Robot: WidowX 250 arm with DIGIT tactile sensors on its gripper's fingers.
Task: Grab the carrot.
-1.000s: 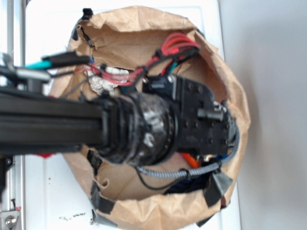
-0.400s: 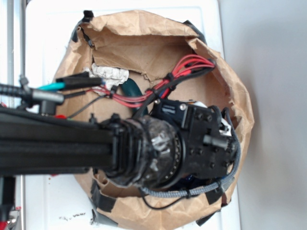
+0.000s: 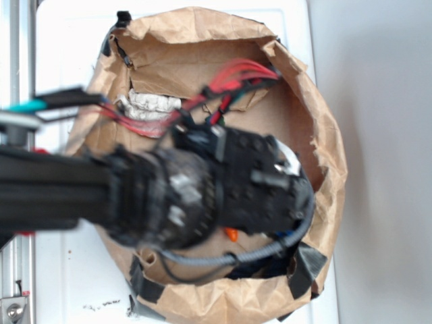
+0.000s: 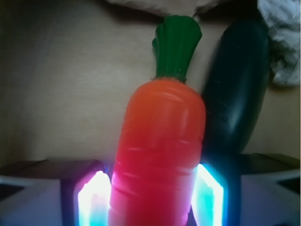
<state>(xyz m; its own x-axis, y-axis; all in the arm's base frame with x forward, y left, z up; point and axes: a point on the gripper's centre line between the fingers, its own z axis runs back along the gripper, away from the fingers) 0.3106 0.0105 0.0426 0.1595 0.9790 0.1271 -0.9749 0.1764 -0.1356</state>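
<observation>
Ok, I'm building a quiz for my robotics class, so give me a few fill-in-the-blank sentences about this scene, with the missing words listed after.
1. The carrot sits between the two glowing ____ of the gripper.
2. The carrot's stem is colored ____.
3. The dark cucumber-shaped toy lies beside the carrot on its ____ side in the wrist view.
4. The toys lie inside a brown ____ bag.

Missing words: fingers; green; right; paper

Carrot: glossy orange plastic, ribbed green stem pointing far; body near, between lit gripper pads. Only orange sliver shows in ext. view.
</observation>
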